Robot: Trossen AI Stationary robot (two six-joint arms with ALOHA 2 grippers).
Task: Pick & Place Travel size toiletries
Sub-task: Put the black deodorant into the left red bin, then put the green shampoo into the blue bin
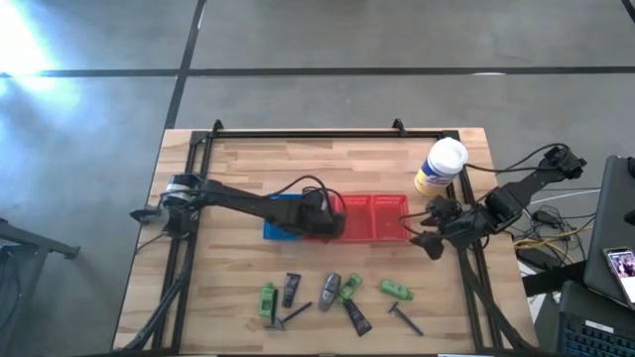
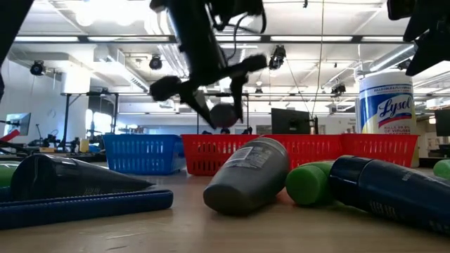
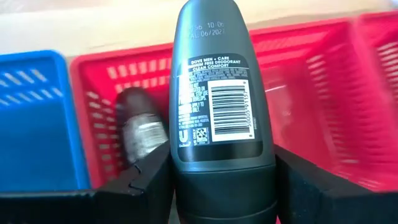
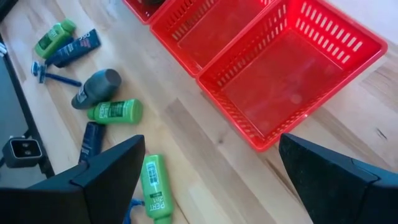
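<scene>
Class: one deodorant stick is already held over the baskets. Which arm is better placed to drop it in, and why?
The left. Its pincer is shut on the grey deodorant stick, directly above a red basket. The right pincer is open, empty, beside the baskets.

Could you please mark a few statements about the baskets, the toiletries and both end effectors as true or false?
1. The left end effector grips a grey deodorant stick. True.
2. The red basket below that stick is empty. False: one grey stick already lies in it.
3. The right end effector holds a green bottle. False: it is open and holds nothing, beside the rightmost red basket.
4. The white-and-yellow canister stands on the table by the rightmost red basket. True.
5. All loose toiletries have been put away. False: green bottles, dark tubes and razors lie on the table in front of the baskets.
</scene>
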